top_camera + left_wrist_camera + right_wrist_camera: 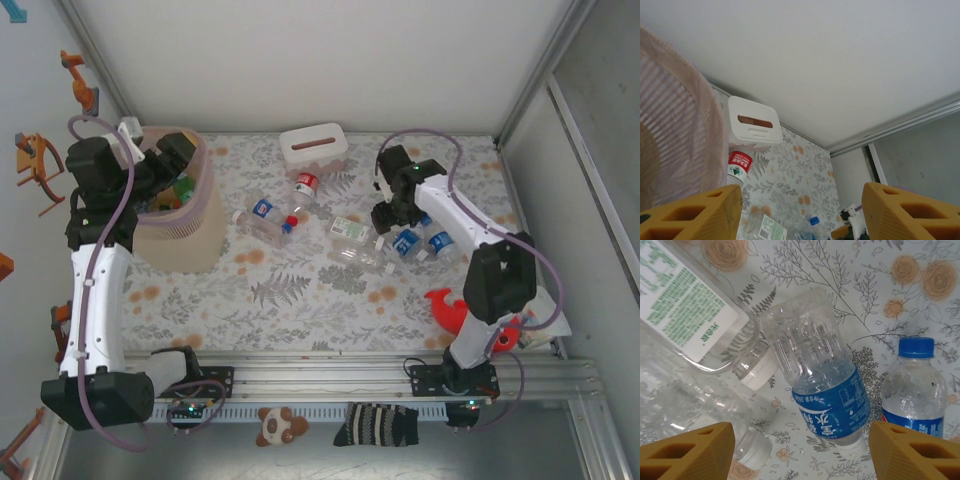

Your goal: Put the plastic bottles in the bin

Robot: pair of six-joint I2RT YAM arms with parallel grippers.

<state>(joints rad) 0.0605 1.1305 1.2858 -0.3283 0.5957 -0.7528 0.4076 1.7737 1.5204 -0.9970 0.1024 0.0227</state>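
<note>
Hovering over the rim of the bin [190, 225], the left hand [178, 160] sits at the 10 o'clock side of the tabletop [300, 300] in the top view. Loose plastic bottles [265, 215] lie across the middle, and a red-labelled bottle [305, 185] lies just beside the white tissue box [313, 145] at 12 o'clock. The right hand [388, 218] is low over two blue-labelled bottles [405, 243] toward 3 o'clock. A red plush shark [450, 305] lies at 4 o'clock.

In the left wrist view, the left hand [800, 192] has its fingers [695, 215] spread wide with nothing between them. The bin wall [685, 135] rises at 9 o'clock, with the tissue box [752, 122] and red-labelled bottle [740, 167] past it.

In the right wrist view, the right hand [801, 429] is spread wide, its fingers [690, 450] clear of the blue-labelled bottle [825, 390] lying between them. A blue-capped bottle [915, 395] lies at 3 o'clock and a green-labelled bottle [690, 305] at 10 o'clock.
</note>
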